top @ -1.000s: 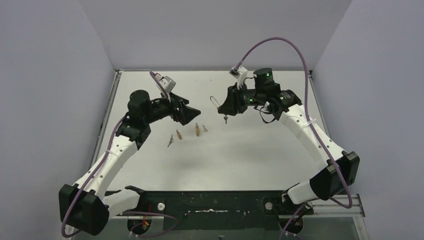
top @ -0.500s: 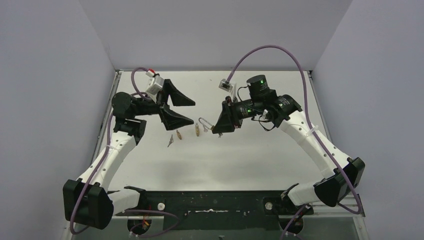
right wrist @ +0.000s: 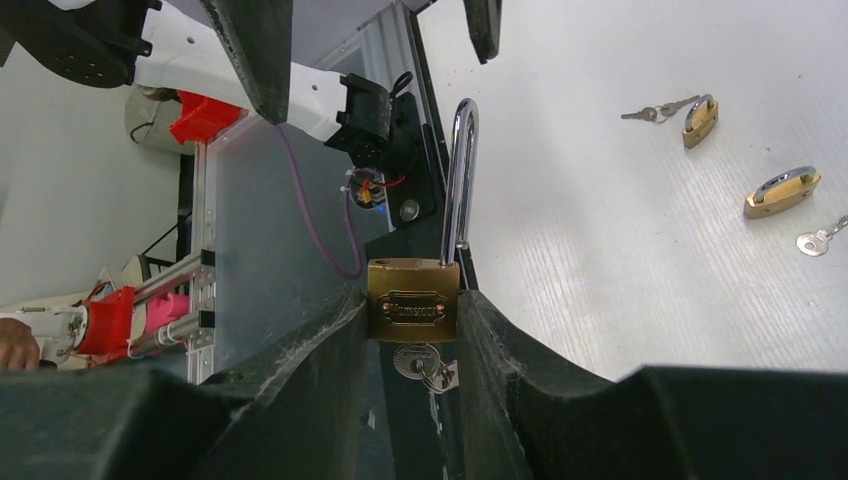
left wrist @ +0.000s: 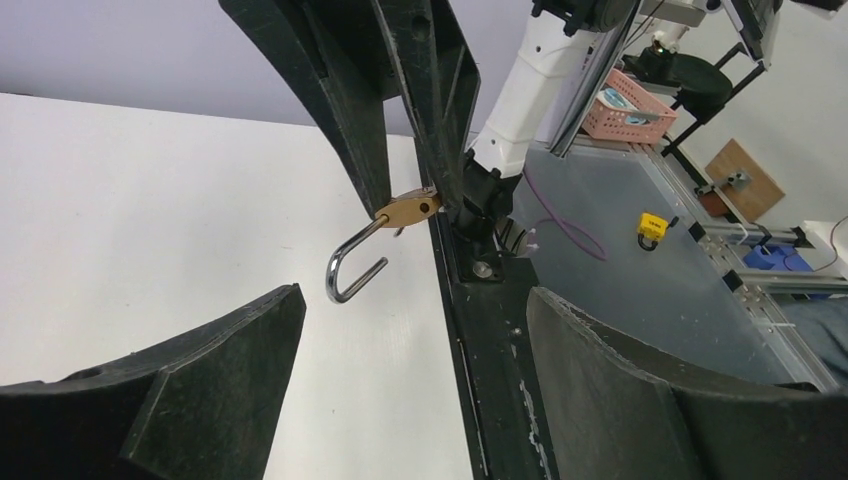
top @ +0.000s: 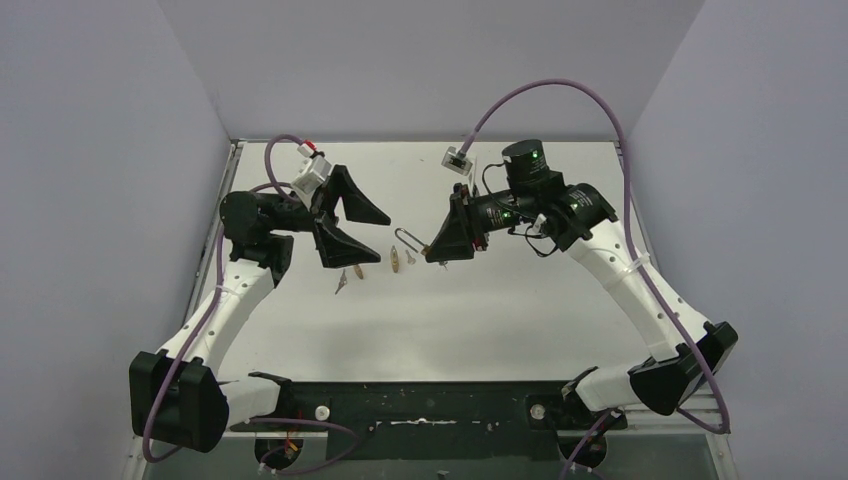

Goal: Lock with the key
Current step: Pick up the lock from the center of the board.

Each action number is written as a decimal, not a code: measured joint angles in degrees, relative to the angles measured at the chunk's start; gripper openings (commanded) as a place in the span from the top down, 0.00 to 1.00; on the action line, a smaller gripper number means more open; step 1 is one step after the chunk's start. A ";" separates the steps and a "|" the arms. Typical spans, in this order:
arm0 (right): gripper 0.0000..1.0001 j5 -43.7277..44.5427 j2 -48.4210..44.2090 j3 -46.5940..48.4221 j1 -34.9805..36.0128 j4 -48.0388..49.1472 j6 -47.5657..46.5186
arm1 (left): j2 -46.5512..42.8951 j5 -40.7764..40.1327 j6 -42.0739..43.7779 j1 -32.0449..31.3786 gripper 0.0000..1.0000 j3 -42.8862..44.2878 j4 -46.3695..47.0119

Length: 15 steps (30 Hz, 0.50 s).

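Three brass padlocks are showing: one raised padlock off the table and two lying on it, the near padlock and the far padlock. At least three keys are showing: one inserted key under the raised padlock, one loose key, and a key bunch too small to count. Two arms are operating: the left arm and the right arm.

No words or numbers clear enough to read, one small raised name badge in the middle of the gold padlock face, letters on the badge too small and blurry to make out
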 measured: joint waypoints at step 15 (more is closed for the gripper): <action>0.87 -1.14 -1.03 0.17 0.76 -0.13 0.13 | 2.03 -2.95 0.55 -2.67 0.30 1.22 -1.44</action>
